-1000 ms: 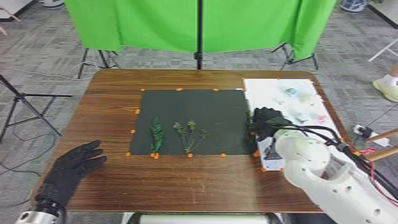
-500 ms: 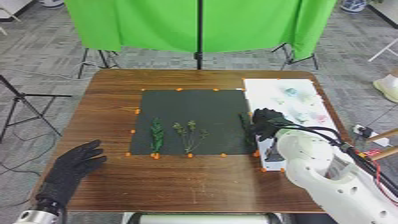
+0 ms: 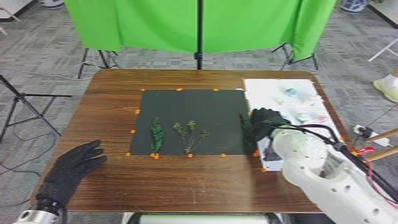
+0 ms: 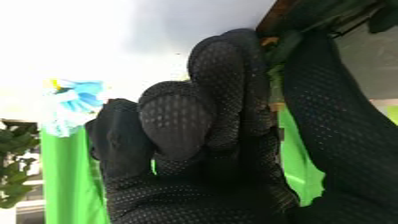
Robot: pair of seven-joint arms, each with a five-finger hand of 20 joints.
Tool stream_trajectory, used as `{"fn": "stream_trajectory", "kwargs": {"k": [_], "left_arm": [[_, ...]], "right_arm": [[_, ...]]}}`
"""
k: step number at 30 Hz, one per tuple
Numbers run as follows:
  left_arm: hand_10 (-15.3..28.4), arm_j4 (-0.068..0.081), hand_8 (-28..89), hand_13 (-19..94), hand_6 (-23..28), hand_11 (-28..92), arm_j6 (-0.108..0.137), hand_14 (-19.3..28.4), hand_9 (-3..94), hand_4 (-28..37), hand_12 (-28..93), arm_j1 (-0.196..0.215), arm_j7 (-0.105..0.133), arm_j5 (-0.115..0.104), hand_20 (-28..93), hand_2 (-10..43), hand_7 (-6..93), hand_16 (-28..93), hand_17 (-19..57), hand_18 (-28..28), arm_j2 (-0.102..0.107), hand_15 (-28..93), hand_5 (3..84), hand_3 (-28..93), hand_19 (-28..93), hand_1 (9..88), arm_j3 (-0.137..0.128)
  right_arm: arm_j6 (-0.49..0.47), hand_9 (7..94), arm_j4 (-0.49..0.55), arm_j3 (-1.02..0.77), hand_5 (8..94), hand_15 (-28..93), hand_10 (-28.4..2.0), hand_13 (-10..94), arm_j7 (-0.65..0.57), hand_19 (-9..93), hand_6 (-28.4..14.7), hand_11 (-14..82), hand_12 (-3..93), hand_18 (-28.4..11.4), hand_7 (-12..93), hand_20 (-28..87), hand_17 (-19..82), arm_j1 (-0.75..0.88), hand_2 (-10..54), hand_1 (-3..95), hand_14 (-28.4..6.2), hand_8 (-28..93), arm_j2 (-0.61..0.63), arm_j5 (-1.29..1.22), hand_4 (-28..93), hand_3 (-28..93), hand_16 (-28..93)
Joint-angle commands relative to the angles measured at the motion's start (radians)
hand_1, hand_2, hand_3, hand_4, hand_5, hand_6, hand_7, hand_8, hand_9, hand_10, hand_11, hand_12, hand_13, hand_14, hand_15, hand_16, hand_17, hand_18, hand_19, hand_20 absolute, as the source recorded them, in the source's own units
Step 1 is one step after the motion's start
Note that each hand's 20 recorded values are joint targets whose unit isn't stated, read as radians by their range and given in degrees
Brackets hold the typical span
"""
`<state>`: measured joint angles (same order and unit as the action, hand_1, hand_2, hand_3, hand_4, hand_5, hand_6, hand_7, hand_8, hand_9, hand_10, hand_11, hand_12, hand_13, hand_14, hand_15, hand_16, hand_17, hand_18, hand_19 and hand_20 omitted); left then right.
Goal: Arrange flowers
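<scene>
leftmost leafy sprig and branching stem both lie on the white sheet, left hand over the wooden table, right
The head view shows the leftmost leafy sprig and branching stem on the dark mat instead; the left hand is over the wooden table.

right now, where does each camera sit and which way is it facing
Head view: on the robot's head, looking forward and down over the brown table and dark mat; left robot hand and right robot hand show.
Right wrist view: on the right arm's wrist, looking out past the gloved right robot hand toward the white sheet and a blue flower.
Both share: right robot hand, white sheet, green curtain.
</scene>
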<state>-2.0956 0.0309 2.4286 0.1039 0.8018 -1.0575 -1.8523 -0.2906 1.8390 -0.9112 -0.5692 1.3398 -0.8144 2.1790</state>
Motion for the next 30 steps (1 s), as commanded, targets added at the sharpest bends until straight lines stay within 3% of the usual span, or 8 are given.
{"fn": "stream_trajectory", "kwargs": {"k": [1, 5, 8, 14, 19, 30], "left_arm": [[15.0, 0.011, -12, 30, 6.2, 30, -0.009, 17.9, 37.3, -28.2, 15, 0.003, -0.019, 0.001, -3, 4.8, 23.9, -6, -6.8, 24.1, -0.008, 48, 40.9, 73, 60, 27.0, 0.001], [15.0, 0.012, -12, 30, 6.2, 30, -0.011, 18.0, 37.3, -28.2, 15, 0.001, -0.019, 0.000, -3, 4.8, 23.9, -6, -6.8, 24.1, -0.008, 48, 40.9, 73, 60, 27.0, 0.002], [15.1, 0.011, -12, 30, 6.2, 30, -0.011, 18.0, 37.4, -28.1, 15, 0.004, -0.015, 0.001, -3, 4.9, 23.9, -6, -6.8, 24.1, -0.008, 49, 40.9, 73, 60, 27.0, 0.002], [15.2, 0.010, -12, 30, 6.2, 30, -0.008, 18.0, 37.5, -28.1, 15, 0.010, -0.010, -0.001, -3, 4.9, 24.0, -6, -6.8, 24.0, -0.008, 48, 40.9, 73, 60, 27.0, 0.002], [15.1, 0.011, -12, 30, 6.2, 30, -0.009, 18.1, 37.5, -28.0, 15, 0.010, -0.006, 0.001, -3, 4.9, 24.0, -6, -6.8, 24.0, -0.008, 49, 40.9, 73, 60, 27.1, 0.004], [15.2, 0.008, -12, 30, 6.1, 30, -0.012, 18.0, 37.4, -28.0, 15, 0.013, -0.011, 0.002, -3, 4.9, 24.0, -6, -6.8, 24.1, -0.011, 49, 40.8, 73, 60, 27.3, -0.001]], "right_arm": [[-0.032, 88.0, -0.046, 0.051, 72.3, 67, -5.2, 85, -0.002, 93, -0.8, 41.2, 38.3, -18.5, 46, 52, 49, 0.047, -9.5, 49.8, -2.5, 3, -0.018, 0.000, -28, 76, 29], [-0.013, 91.5, -0.048, 0.044, 71.9, 63, -4.5, 89, 0.026, 93, -1.3, 38.4, 36.8, -18.7, 53, 51, 51, 0.055, -9.5, 51.5, -1.3, 2, -0.016, 0.006, -28, 75, 30], [0.038, 93.3, -0.044, 0.037, 74.1, 61, -5.7, 90, 0.061, 93, -2.9, 36.5, 36.3, -19.0, 53, 50, 52, 0.068, -9.5, 53.4, -1.0, -5, -0.007, 0.004, -28, 75, 32], [0.158, 92.3, -0.024, 0.030, 65.5, 62, -7.1, 89, 0.098, 93, -10.7, 35.6, 37.5, -20.0, 71, 52, 51, 0.085, -9.5, 51.8, -1.6, -17, 0.015, 0.027, -28, 87, 33], [0.236, 90.9, -0.009, 0.029, 61.9, 67, -6.9, 88, 0.108, 93, -13.2, 38.9, 37.4, -20.5, 78, 55, 51, 0.090, -9.5, 49.6, -2.5, -17, 0.030, 0.044, -24, 90, 32], [0.333, 87.7, 0.050, -0.012, 59.8, 77, -8.2, 85, 0.096, 93, -14.3, 47.8, 36.4, -21.0, 82, 63, 51, 0.098, -9.5, 48.2, -3.7, -13, 0.038, 0.045, -21, 92, 29]]}}
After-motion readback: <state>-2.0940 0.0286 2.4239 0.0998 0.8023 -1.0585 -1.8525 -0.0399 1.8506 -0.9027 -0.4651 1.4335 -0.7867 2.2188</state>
